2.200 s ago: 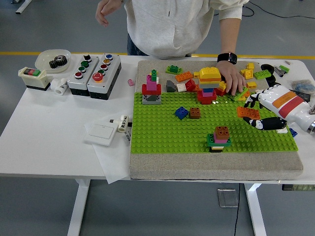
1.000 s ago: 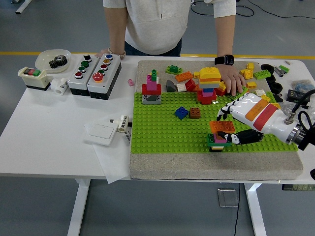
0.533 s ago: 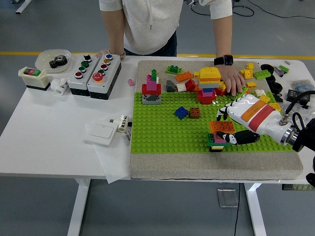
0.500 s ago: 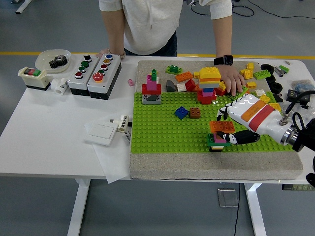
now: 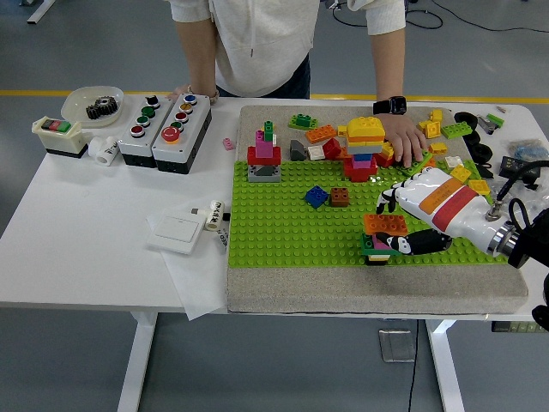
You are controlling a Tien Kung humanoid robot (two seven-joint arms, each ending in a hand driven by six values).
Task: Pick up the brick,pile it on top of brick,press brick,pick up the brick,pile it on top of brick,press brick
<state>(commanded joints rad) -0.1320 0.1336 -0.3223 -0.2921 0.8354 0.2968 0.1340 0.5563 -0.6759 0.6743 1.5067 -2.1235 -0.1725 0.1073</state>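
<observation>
Head view: the right hand (image 5: 410,219) is clamped on one orange brick (image 5: 386,224), which sits atop the small brick stack (image 5: 378,245) on the green baseplate (image 5: 283,223). Two loose bricks, one blue (image 5: 316,196) and one brown (image 5: 340,196), sit side by side on the plate, and the person's hand (image 5: 403,140) rests among bricks beyond.

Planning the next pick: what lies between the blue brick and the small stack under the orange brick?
Head view: the brown brick and bare green baseplate lie between blue brick and stack.

Light: bright, even, cast from overhead.
Shadows: soft, thrown short beside bricks on the green baseplate (image 5: 292,227).
Focus: sharp throughout.
</observation>
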